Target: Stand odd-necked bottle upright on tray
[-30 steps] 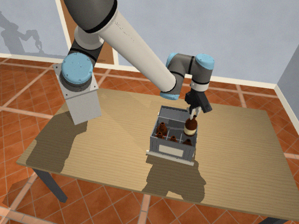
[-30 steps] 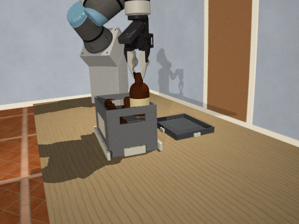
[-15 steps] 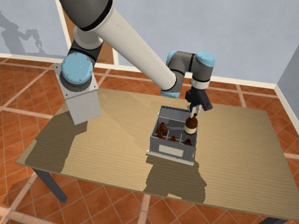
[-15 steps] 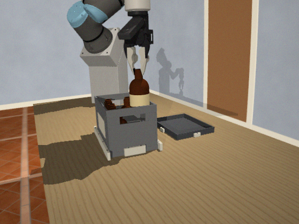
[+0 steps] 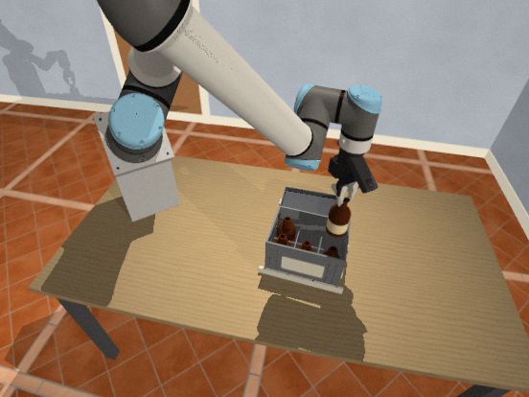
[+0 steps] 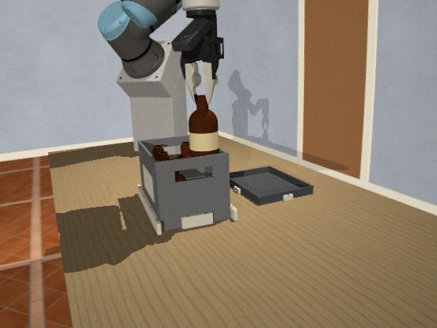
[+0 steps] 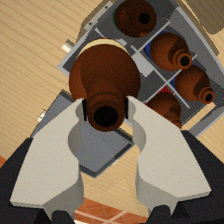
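My gripper (image 5: pixel 344 201) (image 6: pixel 202 99) (image 7: pixel 105 99) is shut on the neck of a brown bottle (image 5: pixel 338 213) (image 6: pixel 203 122) (image 7: pixel 104 75) with a cream label. The bottle hangs upright, its body partly above the rim of the grey crate (image 5: pixel 274 257) (image 6: pixel 194 200), its lower end hidden behind the crate wall in the exterior view. The other brown bottles (image 5: pixel 287 229) (image 6: pixel 185 149) (image 7: pixel 170 50) stand lower in the crate compartments. The dark grey tray (image 5: pixel 307 203) (image 6: pixel 265 181) (image 7: pixel 95 155) lies just behind the crate in the top view, partly hidden, with no bottle on it.
The crate and tray are on a wooden table (image 5: pixel 206 261) (image 6: pixel 317 263). Pale clips stick out at their bases and sides. Thin dividers split the crate's inside. The robot's base pedestal (image 5: pixel 149 189) (image 6: pixel 158 116) stands at the table's far left in the top view.
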`<state>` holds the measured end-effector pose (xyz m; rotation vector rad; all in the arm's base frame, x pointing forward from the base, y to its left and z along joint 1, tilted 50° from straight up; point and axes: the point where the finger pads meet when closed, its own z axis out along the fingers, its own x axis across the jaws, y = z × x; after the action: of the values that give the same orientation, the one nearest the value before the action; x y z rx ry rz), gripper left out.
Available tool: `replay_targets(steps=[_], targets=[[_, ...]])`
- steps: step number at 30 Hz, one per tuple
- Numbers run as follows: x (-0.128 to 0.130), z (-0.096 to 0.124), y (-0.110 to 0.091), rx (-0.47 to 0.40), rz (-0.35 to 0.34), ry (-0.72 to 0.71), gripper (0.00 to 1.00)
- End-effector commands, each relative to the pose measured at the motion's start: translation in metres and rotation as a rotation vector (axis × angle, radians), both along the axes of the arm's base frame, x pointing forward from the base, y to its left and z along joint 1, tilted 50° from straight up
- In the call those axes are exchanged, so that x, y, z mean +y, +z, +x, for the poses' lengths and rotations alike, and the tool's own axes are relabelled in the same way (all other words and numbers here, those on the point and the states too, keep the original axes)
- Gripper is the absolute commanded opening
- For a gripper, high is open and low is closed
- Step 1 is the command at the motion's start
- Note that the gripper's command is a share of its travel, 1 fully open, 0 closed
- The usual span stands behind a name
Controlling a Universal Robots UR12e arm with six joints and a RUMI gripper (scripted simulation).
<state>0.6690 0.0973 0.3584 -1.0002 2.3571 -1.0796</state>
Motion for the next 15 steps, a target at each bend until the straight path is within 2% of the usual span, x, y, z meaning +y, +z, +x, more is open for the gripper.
replay_targets(steps=[1,15], targets=[[0.0023,-0.0022,0.0032,-0.001,0.000,0.000,0.00],[0.0037,-0.0038,0.0050,-0.001,0.000,0.000,0.00]])
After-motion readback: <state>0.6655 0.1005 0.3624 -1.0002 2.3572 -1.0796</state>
